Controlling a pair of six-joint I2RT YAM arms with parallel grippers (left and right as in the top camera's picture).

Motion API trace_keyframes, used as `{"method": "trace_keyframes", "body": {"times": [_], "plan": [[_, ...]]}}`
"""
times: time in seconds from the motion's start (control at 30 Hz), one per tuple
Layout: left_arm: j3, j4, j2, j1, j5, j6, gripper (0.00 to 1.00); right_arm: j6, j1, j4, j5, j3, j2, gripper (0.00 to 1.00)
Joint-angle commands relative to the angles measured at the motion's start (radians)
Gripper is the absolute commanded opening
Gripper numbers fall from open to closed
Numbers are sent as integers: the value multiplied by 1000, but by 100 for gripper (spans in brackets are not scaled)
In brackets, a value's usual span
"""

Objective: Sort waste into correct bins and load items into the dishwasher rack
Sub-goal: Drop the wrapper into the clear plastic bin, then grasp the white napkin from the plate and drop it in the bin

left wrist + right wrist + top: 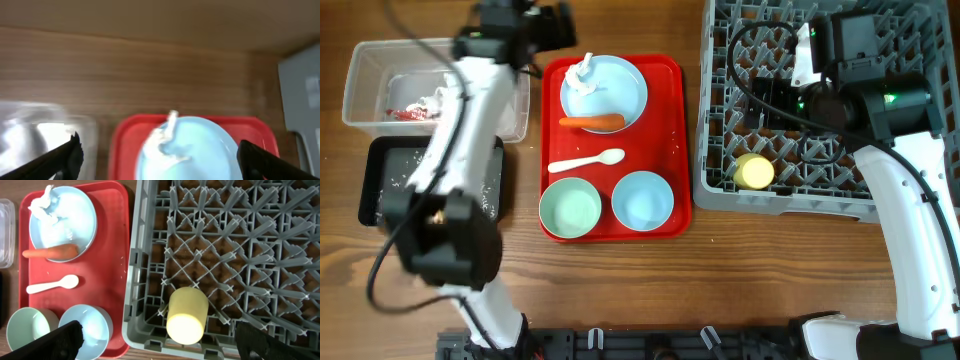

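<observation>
A pale blue plate (pixel 620 92) on the red tray holds a crumpled white napkin (pixel 585 72) and an orange carrot (pixel 592 123). A white spoon (pixel 585 161), a green bowl (pixel 569 208) and a blue bowl (pixel 642 200) lie below it. A yellow cup (pixel 755 171) stands upside down in the grey rack (pixel 720 190). The clear tub (pixel 370 80) holds a red wrapper (pixel 405 112). The black tray (pixel 380 190) holds rice grains. My left gripper (pixel 160 157) is open above the plate's napkin (pixel 167 132). My right gripper (pixel 165 342) is open and empty above the cup (pixel 186 315).
The red serving tray (pixel 665 130) sits between the bins and the rack. The rack's upright pegs (pixel 225 245) fill the right side. Bare wooden table lies behind the tray (pixel 150 65) and along the front edge.
</observation>
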Motion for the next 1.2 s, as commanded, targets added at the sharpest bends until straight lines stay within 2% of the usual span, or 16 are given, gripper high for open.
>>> {"method": "trace_keyframes", "body": {"times": [0.0, 0.07, 0.23, 0.3, 0.6, 0.63, 0.73, 0.87, 1.0, 1.1, 1.17], "plan": [[0, 63, 175, -83, -47, 4, 98, -37, -4, -1, -10, -4, -6, 100], [0, 106, 256, -107, -81, -57, 96, -45, -4, -5, -9, -4, -6, 100], [0, 127, 363, -119, -82, -201, 85, -45, -4, -4, -9, -4, -6, 100], [0, 120, 367, -121, -81, -213, 79, -45, -4, -2, -9, -4, -6, 100], [-2, 67, 435, -124, -82, -214, 66, -46, -4, -3, -9, -4, -6, 100], [-2, 64, 435, -124, -81, -214, 60, -46, -4, -3, -9, -4, -6, 100], [-2, 58, 434, -124, -81, -214, 4, -46, -4, -4, -9, -4, -6, 100], [-2, 33, 352, -123, -77, -207, 4, -47, -4, -4, -9, -4, -6, 100], [-2, -13, 139, -104, -82, -203, 4, -46, -4, -5, -9, -4, -6, 100], [-2, -97, -16, -46, -235, -204, 4, -45, -4, -5, -9, -4, -6, 100], [-2, -169, -49, 18, -345, -235, 4, -45, -4, -1, -10, -4, -6, 100]]}}
